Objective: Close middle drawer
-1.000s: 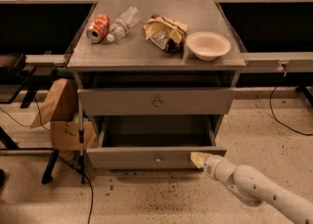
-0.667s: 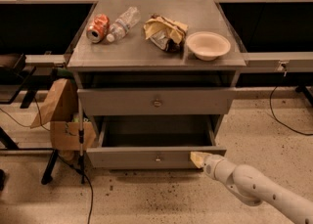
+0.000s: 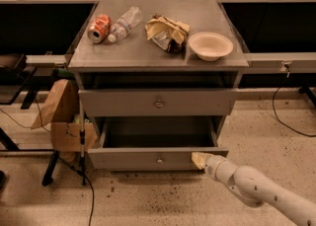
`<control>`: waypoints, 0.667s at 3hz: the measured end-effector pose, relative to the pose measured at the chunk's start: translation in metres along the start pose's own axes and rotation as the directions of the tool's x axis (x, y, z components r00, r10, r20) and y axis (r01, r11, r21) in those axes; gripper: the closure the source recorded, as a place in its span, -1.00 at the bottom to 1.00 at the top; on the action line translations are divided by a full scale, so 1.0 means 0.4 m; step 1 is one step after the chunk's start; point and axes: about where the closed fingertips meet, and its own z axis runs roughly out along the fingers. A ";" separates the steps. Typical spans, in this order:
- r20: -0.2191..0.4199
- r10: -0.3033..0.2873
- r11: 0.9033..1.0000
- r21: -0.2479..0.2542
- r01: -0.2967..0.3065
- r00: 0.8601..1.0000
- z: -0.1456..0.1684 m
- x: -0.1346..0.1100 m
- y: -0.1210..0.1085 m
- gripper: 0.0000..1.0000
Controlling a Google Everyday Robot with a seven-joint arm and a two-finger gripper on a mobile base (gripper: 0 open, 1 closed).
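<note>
The middle drawer of the grey cabinet stands pulled out, and its plain grey floor shows behind the low front panel. A small round knob sits at the panel's centre. My gripper comes in from the lower right on a white arm. Its cream tip rests against the right part of the drawer's front panel, right of the knob.
Above it, the taller-fronted drawer is pushed in. On the cabinet top lie a red can, a clear bottle, a crumpled bag and a white bowl. A brown paper bag and box and a stand with cables crowd the left side.
</note>
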 end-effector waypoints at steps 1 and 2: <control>0.000 0.000 1.000 0.000 0.000 1.000 0.000 0.000 0.000 0.61; 0.000 0.000 1.000 0.000 0.000 1.000 0.000 0.000 0.000 0.18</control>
